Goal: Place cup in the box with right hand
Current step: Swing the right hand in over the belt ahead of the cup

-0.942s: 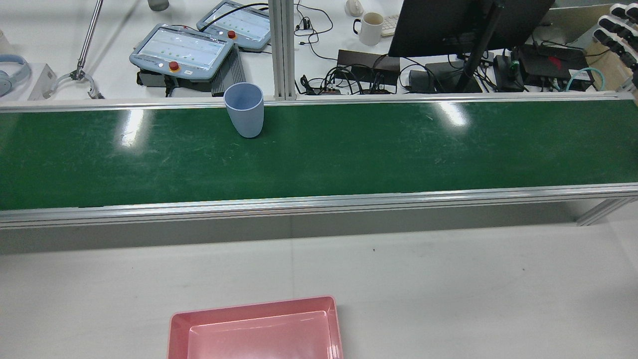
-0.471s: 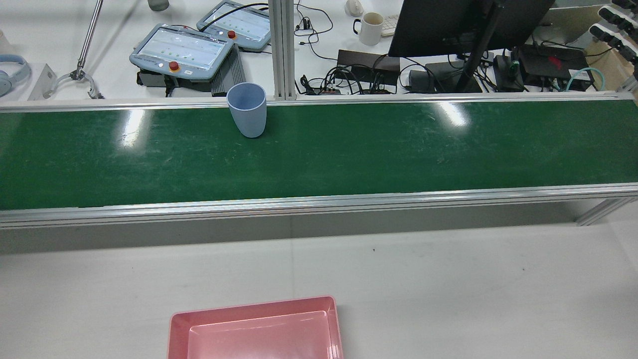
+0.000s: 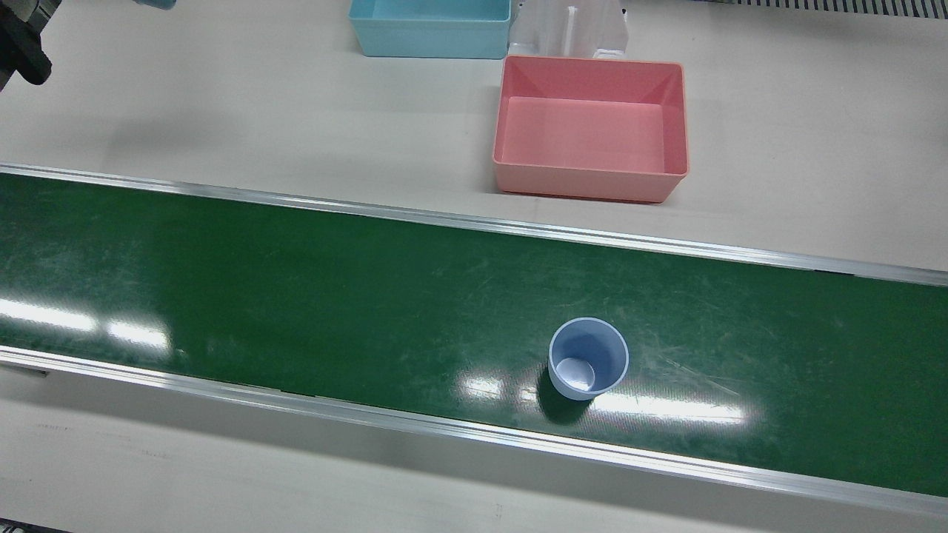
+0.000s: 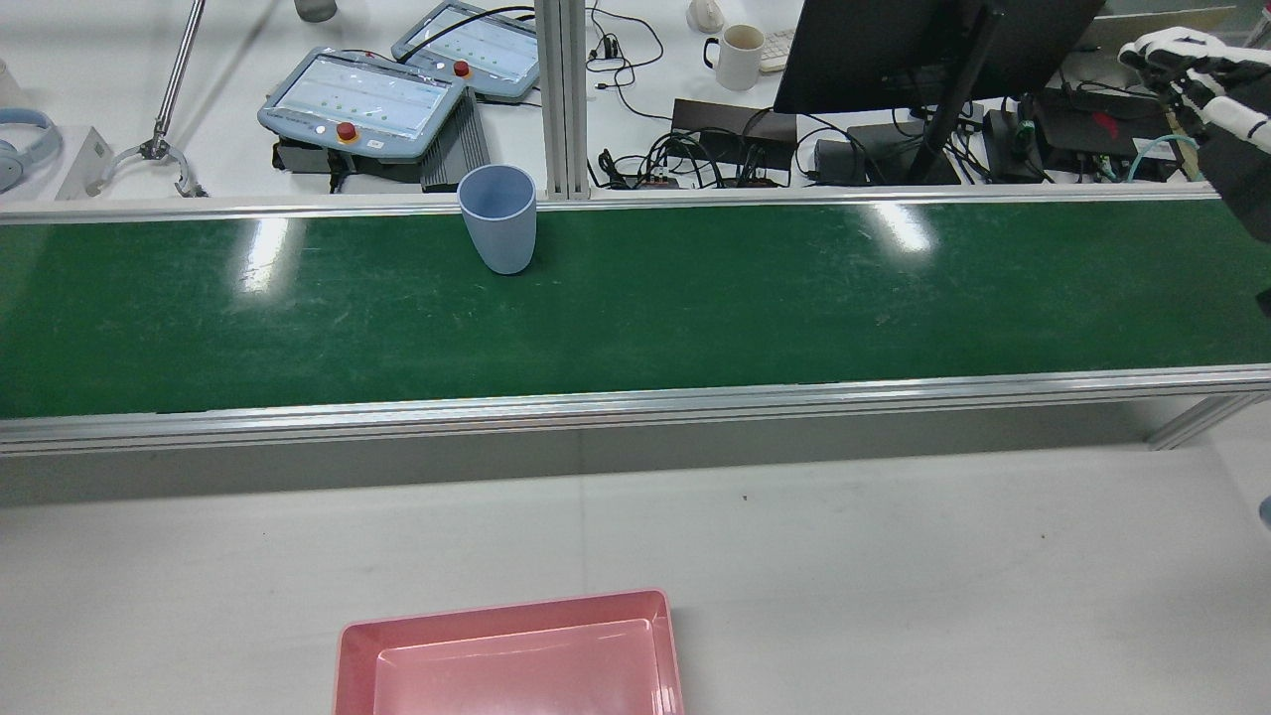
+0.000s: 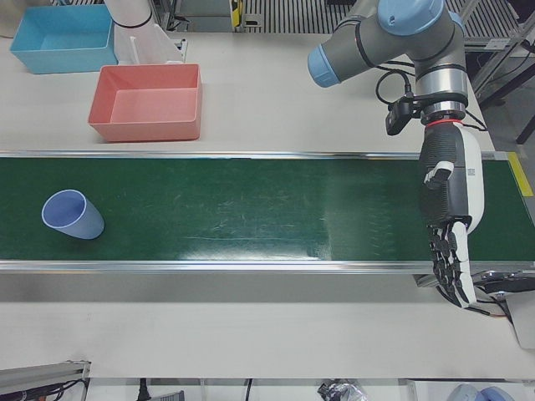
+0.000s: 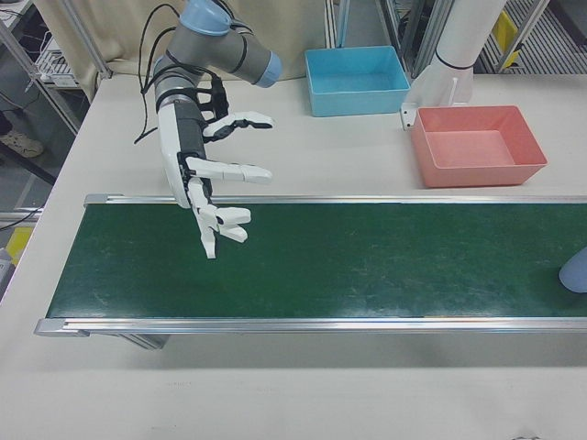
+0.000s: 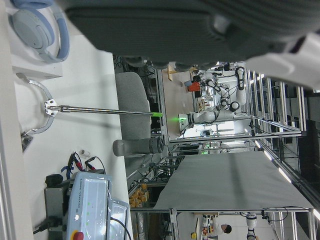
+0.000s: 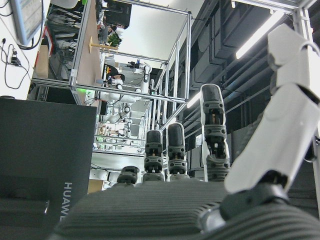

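Two hands are hanging empty, fingers spread wide: right hand (image 6: pixel 215 188) over one belt (image 3: pixel 296 296) end, left hand (image 5: pixel 450 225) at the other. Reaching has begun, I judge. Cup (image 3: pixel 587 358) is standing upright mid-belt, well apart from the right fingers (image 6: pixel 240 171); box (image 3: pixel 592 127) is waiting on the tabletop (image 3: pixel 222 111)

The cup (image 4: pixel 498 218) sits slightly further right on the belt (image 4: pixel 695 298); the right hand (image 4: pixel 1206 74) reaches further in.

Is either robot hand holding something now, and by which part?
Nothing is held. The right hand and left hand are open and empty; the light blue plastic cup stands alone on the green belt.
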